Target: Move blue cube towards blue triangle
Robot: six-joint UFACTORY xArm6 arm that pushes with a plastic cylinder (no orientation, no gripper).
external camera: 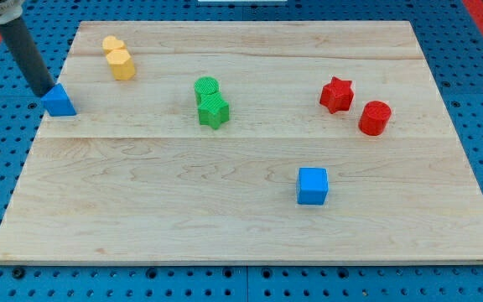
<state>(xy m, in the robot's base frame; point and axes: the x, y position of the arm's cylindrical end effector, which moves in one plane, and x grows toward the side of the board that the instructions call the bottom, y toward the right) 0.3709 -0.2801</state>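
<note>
The blue cube (313, 185) sits on the wooden board right of centre, toward the view's bottom. The blue triangle (59, 101) sits at the board's left edge, toward the view's top. My tip (45, 92) is the lower end of a dark rod coming down from the view's top left. It stands right against the blue triangle's upper left side, far from the blue cube.
Two yellow blocks (119, 58) sit together at the top left. A green cylinder (206, 87) and a green block (214, 110) touch near the centre. A red star (336, 95) and a red cylinder (375, 117) sit at the right. The board's left edge (25, 159) is near the triangle.
</note>
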